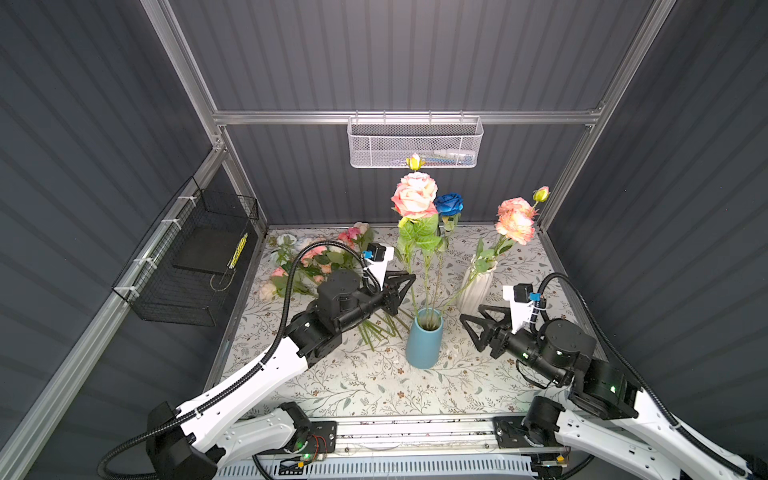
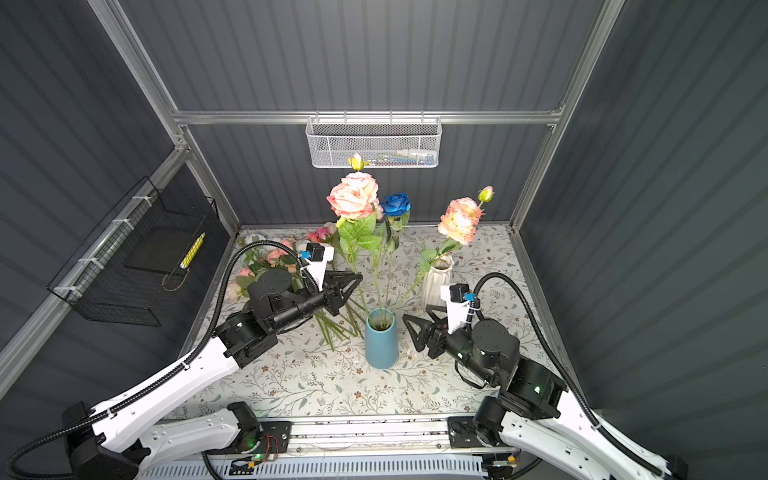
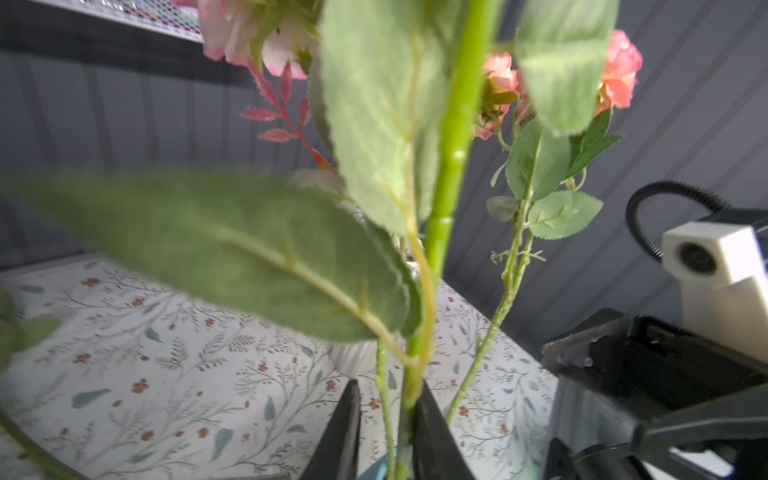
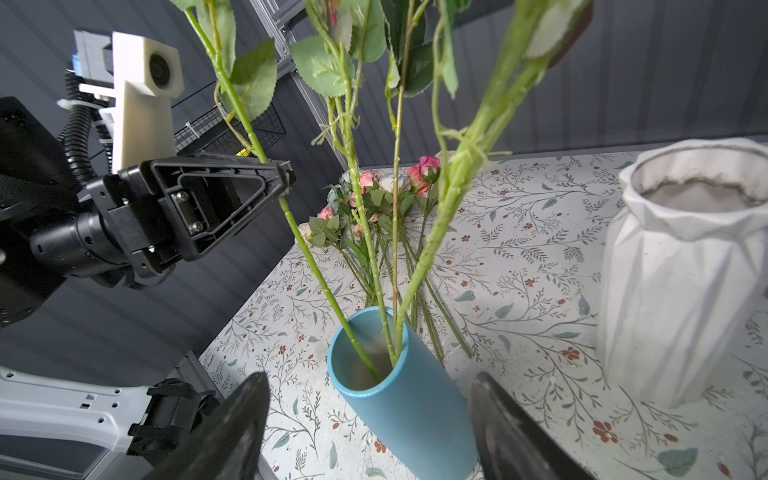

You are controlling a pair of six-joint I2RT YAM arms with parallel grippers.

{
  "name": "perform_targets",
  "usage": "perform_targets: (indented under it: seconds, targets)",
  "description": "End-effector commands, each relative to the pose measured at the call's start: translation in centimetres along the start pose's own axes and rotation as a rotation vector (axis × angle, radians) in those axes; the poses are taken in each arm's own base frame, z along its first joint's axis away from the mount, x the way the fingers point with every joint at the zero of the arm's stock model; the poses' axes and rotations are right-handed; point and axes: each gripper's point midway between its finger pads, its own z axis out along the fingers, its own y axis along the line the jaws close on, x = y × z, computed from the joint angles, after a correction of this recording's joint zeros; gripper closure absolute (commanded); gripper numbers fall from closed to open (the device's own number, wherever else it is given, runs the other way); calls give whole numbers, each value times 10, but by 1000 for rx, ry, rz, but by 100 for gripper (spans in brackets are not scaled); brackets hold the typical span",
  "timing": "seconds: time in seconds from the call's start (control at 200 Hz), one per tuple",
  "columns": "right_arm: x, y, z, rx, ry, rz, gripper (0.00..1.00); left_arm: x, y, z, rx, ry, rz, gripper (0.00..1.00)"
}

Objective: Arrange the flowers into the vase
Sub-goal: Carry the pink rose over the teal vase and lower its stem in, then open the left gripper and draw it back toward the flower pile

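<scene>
Left claw: closing on a flower stem above the blue vase, stem foot inside it.
Right claw: open, empty, just beside the vase.

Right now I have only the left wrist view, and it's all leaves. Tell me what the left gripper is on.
Observer: The left gripper is closing on a stem whose foot sits inside the blue vase.
Operator: Give me the right gripper.
Observer: The right gripper is open, beside the vase and clear of it.
Operator: Say what's not yet in.
Observer: A pile of flowers lies at the far left of the table.
</scene>
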Motion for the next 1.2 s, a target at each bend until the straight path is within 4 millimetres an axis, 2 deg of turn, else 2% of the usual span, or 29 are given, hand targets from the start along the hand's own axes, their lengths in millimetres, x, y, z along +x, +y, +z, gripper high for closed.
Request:
perform_targets:
  seconds: [0.0,0.115,0.385,0.53,0.61,0.675,0.77,0.85,1.025,1.196]
  targets:
    - [-2,-4,-2,21,-10,-7,22,-12,-11,-2,47,-28,3,90]
    - [-1,-4,-1,19,-7,-7,22,-5,-12,-1,58,-15,-4,100]
    - [2,-5,0,19,-3,-2,22,22,-11,6,82,56,-31,100]
    - [2,-6,0,22,-3,2,22,28,-11,4,83,70,-33,100]
    - [2,-5,1,22,-4,1,22,32,-12,4,86,86,-32,97]
    - [3,-6,2,22,-3,1,22,34,-12,5,88,98,-35,87]
    - [3,-5,1,19,-3,3,22,33,-12,2,85,94,-33,55]
    - [2,-5,1,18,-4,5,22,25,-13,-4,81,72,-26,37]
    - [1,-4,0,16,-10,9,22,6,-19,-18,83,23,-11,18]
    - [1,-4,-1,9,-12,13,22,-16,-16,-55,33,-105,14,5]
